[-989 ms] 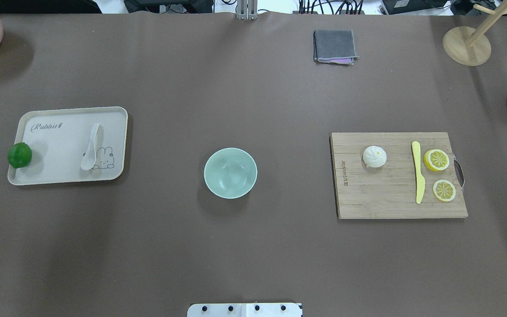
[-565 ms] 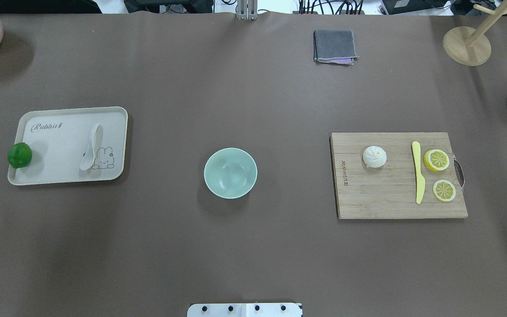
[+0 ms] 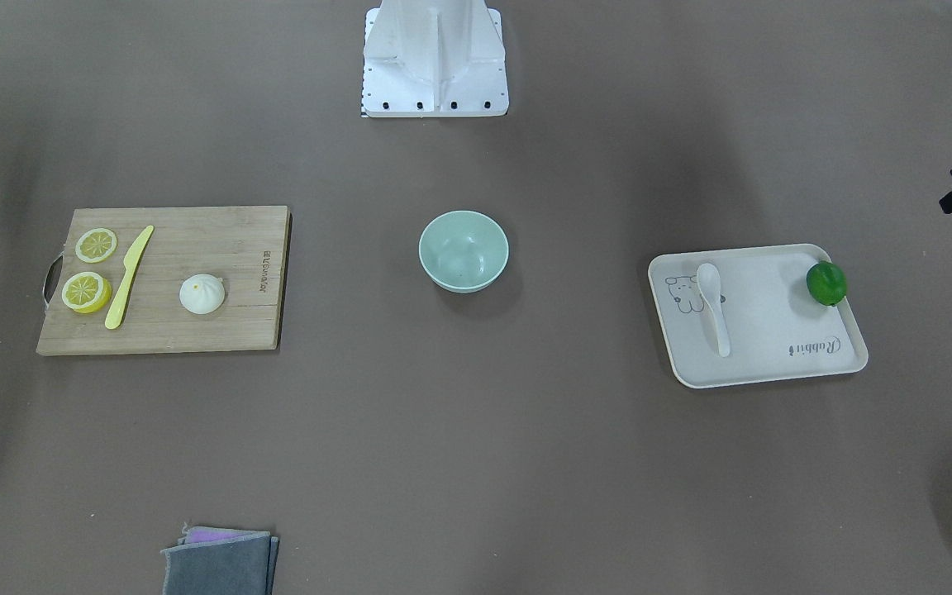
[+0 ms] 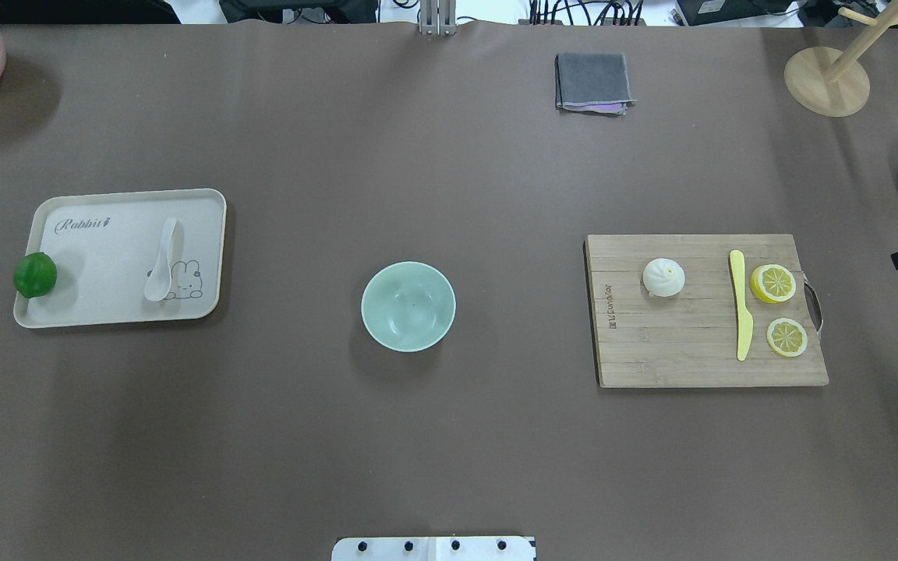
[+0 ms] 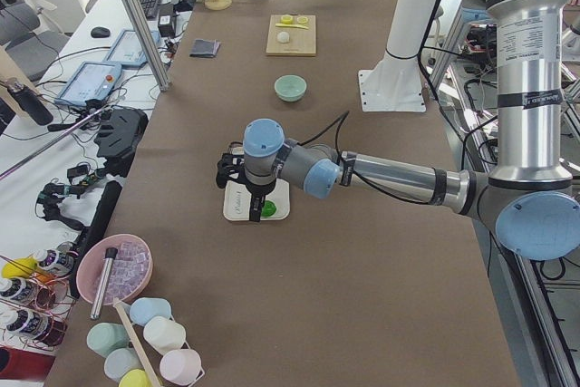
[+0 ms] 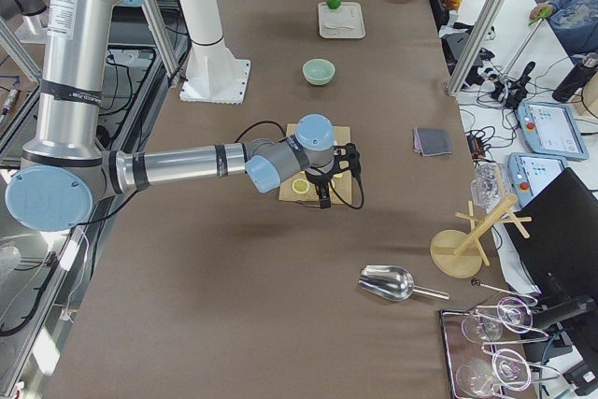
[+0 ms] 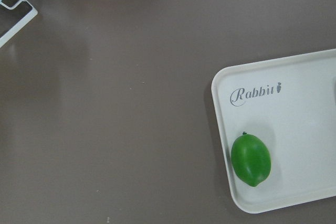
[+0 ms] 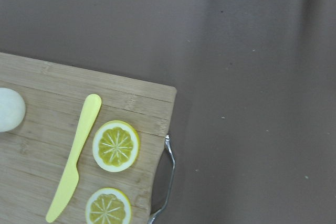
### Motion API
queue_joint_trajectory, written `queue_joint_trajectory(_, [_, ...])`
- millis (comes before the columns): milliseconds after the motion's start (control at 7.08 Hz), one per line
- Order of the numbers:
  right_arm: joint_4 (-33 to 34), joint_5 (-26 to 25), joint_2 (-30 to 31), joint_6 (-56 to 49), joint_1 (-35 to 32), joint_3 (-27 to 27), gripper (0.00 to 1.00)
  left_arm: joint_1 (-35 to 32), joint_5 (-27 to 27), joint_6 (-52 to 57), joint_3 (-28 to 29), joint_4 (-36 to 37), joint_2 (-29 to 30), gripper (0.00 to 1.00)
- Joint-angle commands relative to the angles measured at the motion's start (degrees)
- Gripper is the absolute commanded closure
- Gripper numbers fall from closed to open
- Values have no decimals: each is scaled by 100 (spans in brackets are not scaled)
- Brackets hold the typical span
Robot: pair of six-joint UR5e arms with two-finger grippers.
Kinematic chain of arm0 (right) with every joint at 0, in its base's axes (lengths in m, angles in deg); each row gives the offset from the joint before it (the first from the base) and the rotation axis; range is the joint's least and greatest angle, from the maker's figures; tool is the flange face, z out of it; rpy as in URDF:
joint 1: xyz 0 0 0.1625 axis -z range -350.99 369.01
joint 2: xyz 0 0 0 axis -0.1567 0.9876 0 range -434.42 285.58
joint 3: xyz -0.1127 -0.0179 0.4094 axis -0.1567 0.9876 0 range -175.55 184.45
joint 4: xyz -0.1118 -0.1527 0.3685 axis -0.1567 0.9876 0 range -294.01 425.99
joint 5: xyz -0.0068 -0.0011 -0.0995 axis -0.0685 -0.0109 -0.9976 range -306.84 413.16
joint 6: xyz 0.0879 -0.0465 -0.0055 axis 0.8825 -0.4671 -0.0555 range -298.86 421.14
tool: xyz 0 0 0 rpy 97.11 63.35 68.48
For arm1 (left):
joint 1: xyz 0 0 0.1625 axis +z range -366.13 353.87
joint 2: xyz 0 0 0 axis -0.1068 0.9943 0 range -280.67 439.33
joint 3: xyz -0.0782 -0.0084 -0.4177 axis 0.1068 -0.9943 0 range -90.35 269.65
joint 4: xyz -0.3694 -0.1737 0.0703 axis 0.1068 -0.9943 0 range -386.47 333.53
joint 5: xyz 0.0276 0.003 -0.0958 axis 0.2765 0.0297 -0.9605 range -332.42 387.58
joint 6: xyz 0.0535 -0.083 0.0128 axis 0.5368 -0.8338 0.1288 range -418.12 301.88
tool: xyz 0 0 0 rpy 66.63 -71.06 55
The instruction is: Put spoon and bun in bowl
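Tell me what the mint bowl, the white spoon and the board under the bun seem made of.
The bowl looks smooth and evenly pale mint, softly shiny: likely plastic or melamine, possibly glazed ceramic. The spoon is thick, glossy white: ceramic or hard plastic, hard to tell. The board shows pale strips and grain: bamboo or wood, unpainted.

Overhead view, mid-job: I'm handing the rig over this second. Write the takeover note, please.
Left hand: above the lime end of the tray; open or shut, cannot tell.
Right hand: above the lemon slices end of the cutting board; cannot tell either.
Spoon lies on the tray, bun sits on the cutting board, bowl stands empty between them.
Done: nothing. Left: spoon and bun into the bowl.
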Motion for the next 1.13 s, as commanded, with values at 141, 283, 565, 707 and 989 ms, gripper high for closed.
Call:
queue_joint_trajectory(141, [-65, -659, -675, 1233, 1142, -12, 0, 1346, 799, -2016, 136, -500, 605, 3])
queue_joint_trajectory(283, [-48, -1010, -878, 1440, 1503, -3, 0, 1638, 934, -2229, 346, -491, 877, 3])
queue_joint_trajectory(565, [5, -1137, -1099, 1652, 1770, 41, 1, 2070, 970, -2590, 1004, -474, 1684, 4])
queue_joint_trajectory(707, [14, -1189, -1266, 2019, 1918, 85, 2, 2289, 1214, -2679, 1251, -474, 1984, 4])
queue_joint_trajectory(989, [23, -1356, -1311, 2110, 2025, 94, 2, 2484, 1313, -2663, 1708, -500, 2276, 8])
